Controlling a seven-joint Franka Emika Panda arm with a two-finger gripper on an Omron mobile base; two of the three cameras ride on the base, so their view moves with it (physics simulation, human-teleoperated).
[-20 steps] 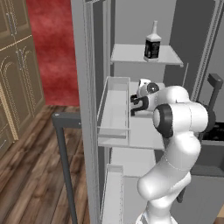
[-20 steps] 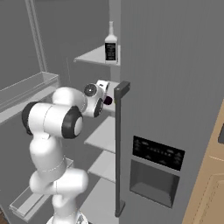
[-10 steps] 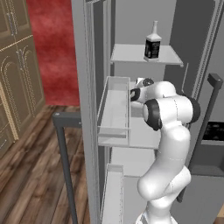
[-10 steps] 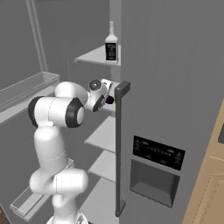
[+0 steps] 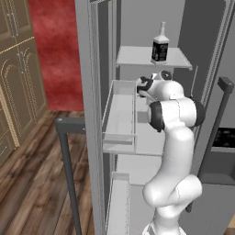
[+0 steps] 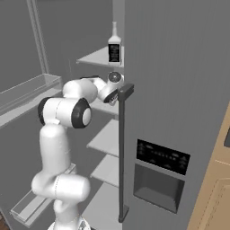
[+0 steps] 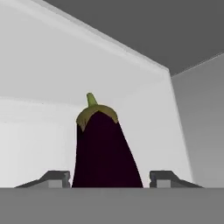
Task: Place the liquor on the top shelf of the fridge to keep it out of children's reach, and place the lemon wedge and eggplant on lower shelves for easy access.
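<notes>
Lying between the gripper's (image 7: 105,179) fingertips (image 7: 54,178), the eggplant (image 7: 103,151) shows glossy purple-black skin with an olive-green cap and stem pointing away, inside the fridge (image 6: 179,90) — jaws stand spread, gaps visible either side. The liquor (image 5: 159,45) stands upright on the top shelf (image 5: 137,57).

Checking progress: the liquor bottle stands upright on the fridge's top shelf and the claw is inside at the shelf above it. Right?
Not quite. The liquor bottle does stand upright on the top shelf, but the claw is at the shelf below it, as the left base view shows.
</notes>
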